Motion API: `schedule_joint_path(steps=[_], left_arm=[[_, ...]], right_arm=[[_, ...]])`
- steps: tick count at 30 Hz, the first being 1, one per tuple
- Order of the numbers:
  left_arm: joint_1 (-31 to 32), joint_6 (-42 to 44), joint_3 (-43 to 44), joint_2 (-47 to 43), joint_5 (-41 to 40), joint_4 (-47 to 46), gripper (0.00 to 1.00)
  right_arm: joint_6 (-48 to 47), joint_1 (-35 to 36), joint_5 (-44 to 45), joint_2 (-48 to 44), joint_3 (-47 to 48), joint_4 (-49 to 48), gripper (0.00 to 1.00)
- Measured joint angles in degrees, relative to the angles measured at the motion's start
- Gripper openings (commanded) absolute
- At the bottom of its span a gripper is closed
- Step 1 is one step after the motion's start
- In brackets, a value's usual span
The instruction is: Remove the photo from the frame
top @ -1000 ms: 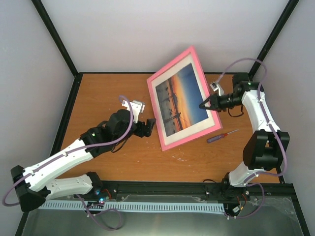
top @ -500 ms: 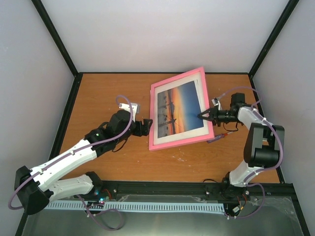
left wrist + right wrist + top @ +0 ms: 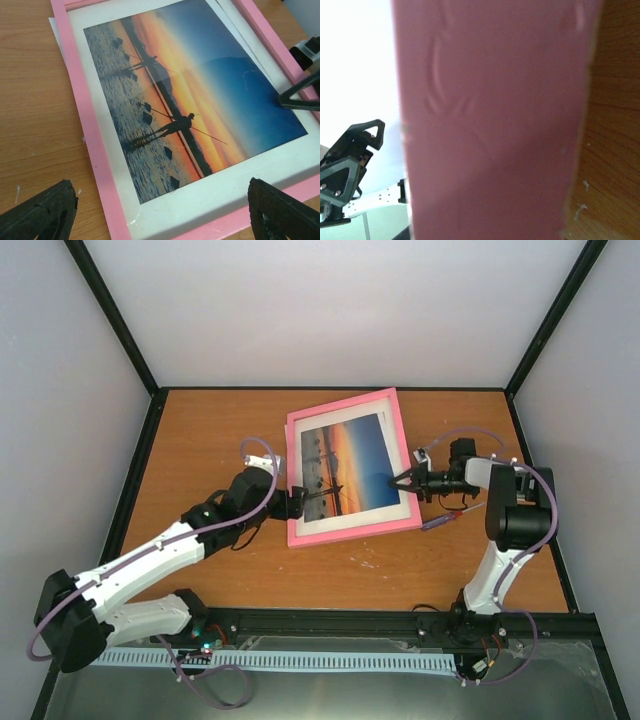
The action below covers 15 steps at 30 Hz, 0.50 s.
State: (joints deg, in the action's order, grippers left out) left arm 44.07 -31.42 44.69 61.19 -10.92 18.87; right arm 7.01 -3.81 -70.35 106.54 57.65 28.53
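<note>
On the table [image 3: 200,430] we have the frame [image 3: 340,533], photo [image 3: 345,465] up, horizon running near-to-far.
Right claw [image 3: 403,482] pinches its edge; left claw [image 3: 303,502] gapes.

An orange-brown wooden table [image 3: 210,430] fills the middle, edged in black. Plain pale walls close it in: the back wall [image 3: 320,310] at 12 o'clock and side walls at 9 [image 3: 50,440] and 3 o'clock [image 3: 600,440]. Black posts [image 3: 110,315] rise from the far corners. At 6 o'clock a black rail [image 3: 330,620] runs above a white slotted strip [image 3: 300,660] and a grey metal sheet [image 3: 330,695]. The light is soft and even.
</note>
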Motion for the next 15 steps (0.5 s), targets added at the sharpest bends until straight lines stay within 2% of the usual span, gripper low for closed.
schedule_joint_path(steps=[6,12,15], left_arm=[[-5.53,-2.45,-1.99,3.93,2.01,-0.94,0.91],[-10.36,-7.41,-3.82,10.32,3.06,-1.31,0.82],[-10.75,-9.01,-3.74,15.78,3.23,-2.58,0.76]], right_arm=[[-3.39,0.81,0.46,2.38,0.68,1.92,0.04],[-4.2,0.96,3.56,0.81,-1.79,2.1,0.26],[-4.5,1.31,8.28,-1.31,-3.76,2.08,0.29]])
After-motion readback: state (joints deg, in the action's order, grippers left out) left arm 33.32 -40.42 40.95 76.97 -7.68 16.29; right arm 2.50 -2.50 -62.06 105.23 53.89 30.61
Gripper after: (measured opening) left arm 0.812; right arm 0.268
